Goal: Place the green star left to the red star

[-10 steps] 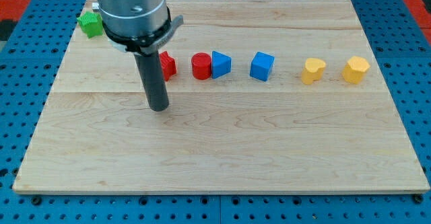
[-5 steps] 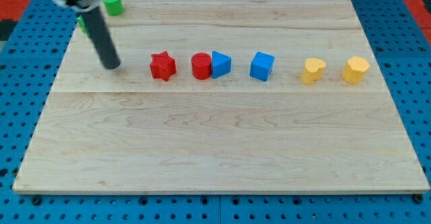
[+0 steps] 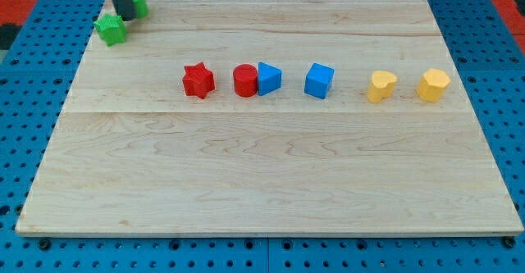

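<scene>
Setting: a pale wooden board made of long planks lies on a blue pegboard table dotted with holes.
My tip: the dark rod comes down from the view's top edge at the board's top left corner, and my tip ends between two green blocks, touching or nearly touching both. It is a plain rod with nothing to open or close, and it holds nothing.
Green star: the green star sits at the board's top left corner, right at the left edge, just below and left of my tip.
Second green block: a green block, rounded in shape and partly hidden by the rod, sits just right of my tip near the board's top edge.
Red star: the red star lies in the board's upper half, well apart from the green star, lower and to the view's right of it.
Row of blocks: to the right of the red star, in one line, come a red cylinder, a blue triangle touching it, a blue cube, a yellow heart-like block and a yellow hexagon-like block.
</scene>
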Controlling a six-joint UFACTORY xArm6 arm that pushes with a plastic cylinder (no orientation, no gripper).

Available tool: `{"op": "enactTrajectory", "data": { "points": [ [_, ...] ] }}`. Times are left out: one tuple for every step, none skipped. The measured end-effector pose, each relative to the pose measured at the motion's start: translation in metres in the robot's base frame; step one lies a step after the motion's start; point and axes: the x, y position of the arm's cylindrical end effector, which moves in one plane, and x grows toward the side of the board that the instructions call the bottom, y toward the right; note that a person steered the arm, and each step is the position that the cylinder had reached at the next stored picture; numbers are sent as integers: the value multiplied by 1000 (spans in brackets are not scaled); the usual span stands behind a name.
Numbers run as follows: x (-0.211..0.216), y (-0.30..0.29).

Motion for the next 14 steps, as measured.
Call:
{"op": "enactTrajectory", "data": {
  "points": [
    [7,-6],
    [19,-18],
    [30,-28],
    [38,-42],
    [76,-21],
    [98,-1],
    [102,-1],
    [103,-5],
    [113,-6],
    [124,-6],
    [124,-5],
    [125,-6],
    [127,-12],
    [132,-12]
  ]
}}
